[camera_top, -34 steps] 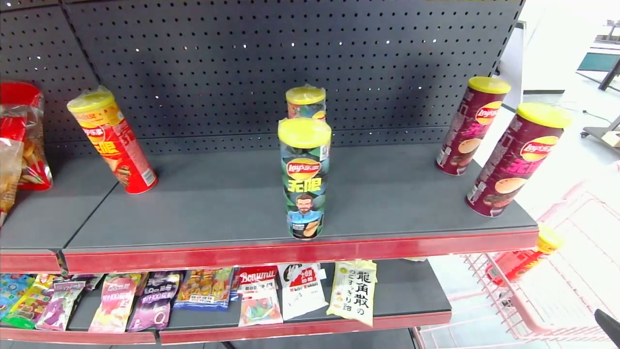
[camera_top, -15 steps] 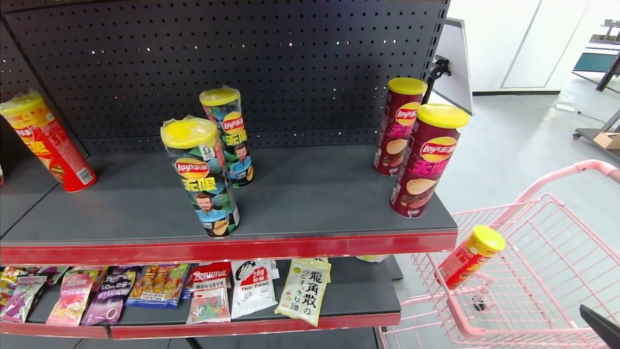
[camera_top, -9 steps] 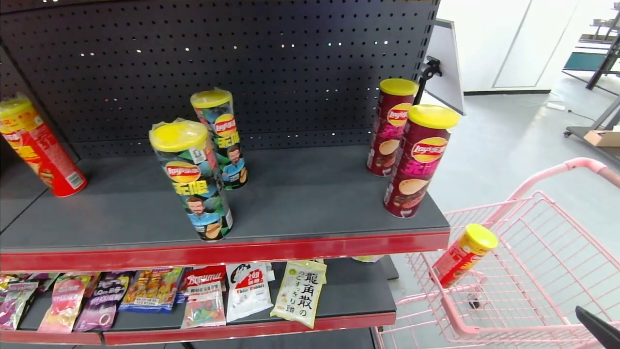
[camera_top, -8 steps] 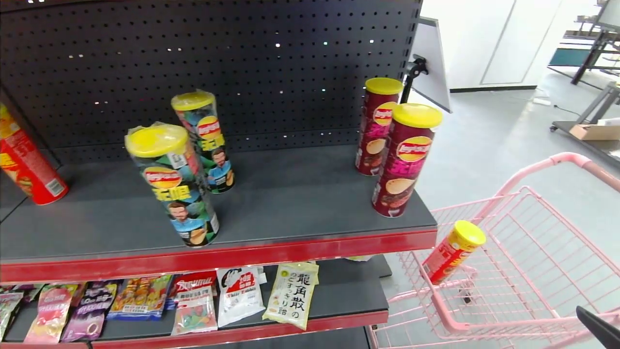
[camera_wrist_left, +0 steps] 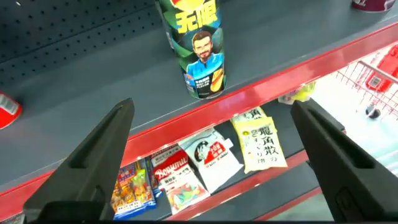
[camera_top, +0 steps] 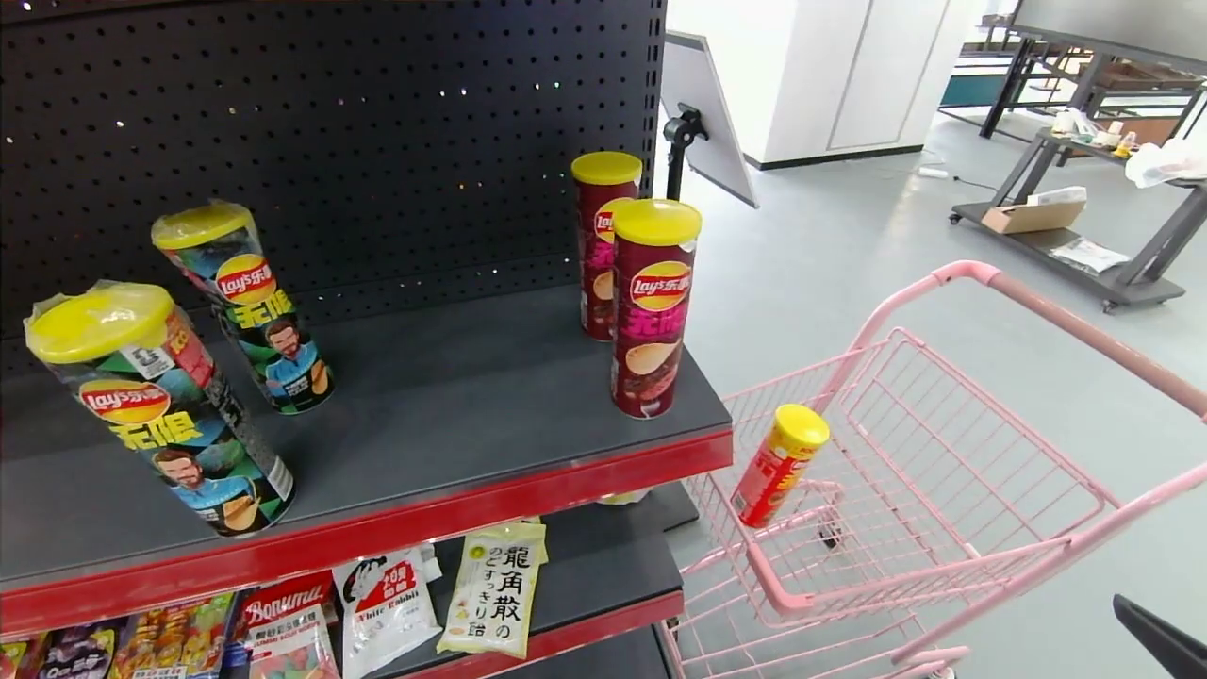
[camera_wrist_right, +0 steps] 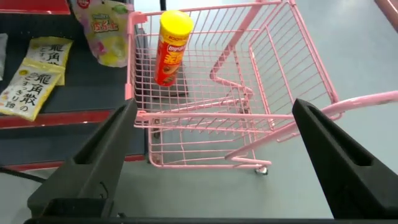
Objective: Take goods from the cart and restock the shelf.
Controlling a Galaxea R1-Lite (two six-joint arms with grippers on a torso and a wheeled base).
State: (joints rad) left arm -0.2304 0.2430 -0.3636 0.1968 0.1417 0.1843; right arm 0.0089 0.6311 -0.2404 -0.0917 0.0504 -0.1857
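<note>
- My right pincer hangs over the cart, fingers spread, empty; my left pincer, also spread, faces the shelf beside the cart
- The red can leans in the cart corner nearest the shelf
- Step, as I judge it: fetching; next, descend and close round the can's body
- The head view adds maroon cans on the shelf end by the cart; the right wrist view looks straight into the cart

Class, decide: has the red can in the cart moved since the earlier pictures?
No. The camera turned; the red can leans in the same corner of the pink cart.
</note>
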